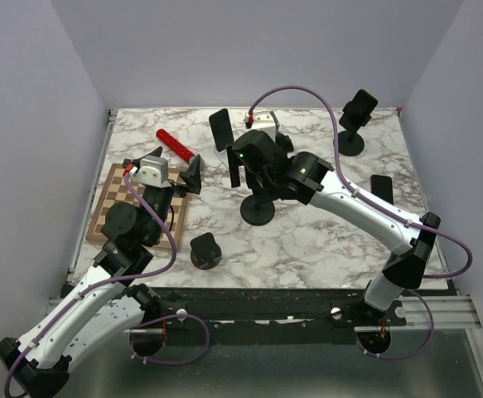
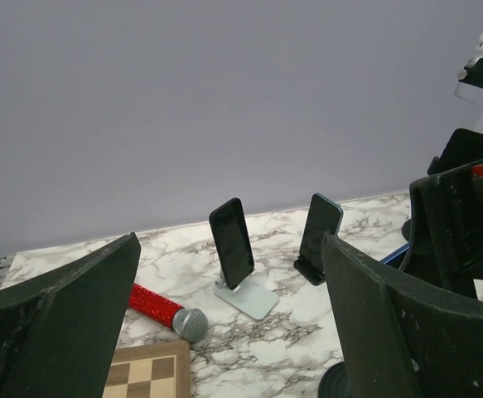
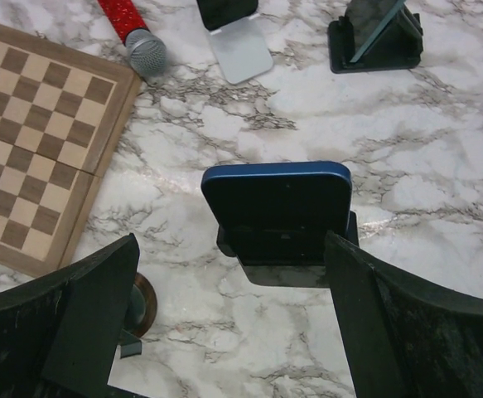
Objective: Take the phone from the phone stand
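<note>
Two tools are in view, and both stand wide with nothing in them. The right tool [image 3: 229, 257] hangs over the dark blue, flat phone with rounded corners [image 3: 276, 195], one finger at each side. I think this is so that it can close on the narrow edges and lift the phone straight up. This phone is in the middle of the right wrist view, nearly upright in its black plastic stand [image 3: 291, 267] on the white marble table [image 3: 440, 166]. The face that shows is plain and smooth. The left tool [image 2: 230, 249] hovers over the wooden chessboard [image 2: 146, 369], probably to keep out of the way.
</note>
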Robot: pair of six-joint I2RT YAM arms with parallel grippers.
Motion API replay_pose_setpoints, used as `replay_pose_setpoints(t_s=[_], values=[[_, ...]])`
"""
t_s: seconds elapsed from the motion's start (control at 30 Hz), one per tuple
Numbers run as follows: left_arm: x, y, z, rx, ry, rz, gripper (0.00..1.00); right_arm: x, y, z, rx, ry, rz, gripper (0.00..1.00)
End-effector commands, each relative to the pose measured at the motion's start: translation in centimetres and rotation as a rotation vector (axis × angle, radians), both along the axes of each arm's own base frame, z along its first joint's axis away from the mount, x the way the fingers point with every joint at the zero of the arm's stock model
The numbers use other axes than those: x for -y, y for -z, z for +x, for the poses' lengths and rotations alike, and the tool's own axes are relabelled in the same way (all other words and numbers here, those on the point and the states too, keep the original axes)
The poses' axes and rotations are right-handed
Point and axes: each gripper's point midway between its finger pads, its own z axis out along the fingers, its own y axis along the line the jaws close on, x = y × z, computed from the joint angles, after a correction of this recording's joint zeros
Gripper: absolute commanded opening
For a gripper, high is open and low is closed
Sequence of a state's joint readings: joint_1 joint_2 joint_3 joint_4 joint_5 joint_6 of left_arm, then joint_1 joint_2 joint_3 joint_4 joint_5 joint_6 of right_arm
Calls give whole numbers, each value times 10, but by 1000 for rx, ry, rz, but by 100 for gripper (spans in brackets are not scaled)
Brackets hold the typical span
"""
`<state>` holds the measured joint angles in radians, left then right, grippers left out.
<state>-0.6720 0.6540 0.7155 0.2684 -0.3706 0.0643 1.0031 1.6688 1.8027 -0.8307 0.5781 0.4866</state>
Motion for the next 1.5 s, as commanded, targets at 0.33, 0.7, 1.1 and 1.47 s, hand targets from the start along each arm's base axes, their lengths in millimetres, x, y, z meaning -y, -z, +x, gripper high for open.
replay_pose_setpoints(t_s=[0.33, 0.7, 1.1, 1.47], values=[[-5, -3, -2, 19, -19, -29, 99, 15, 12, 3, 57, 103, -108, 100], [-6, -5, -3, 23, -19, -32, 99, 14, 30, 20, 69, 150, -177, 100], [-4, -4, -4, 18, -8, -38, 99, 23, 30, 23, 78, 173, -184, 94], [-3, -4, -4, 17, -2, -40, 99, 34, 18, 22, 93, 171, -207, 94]])
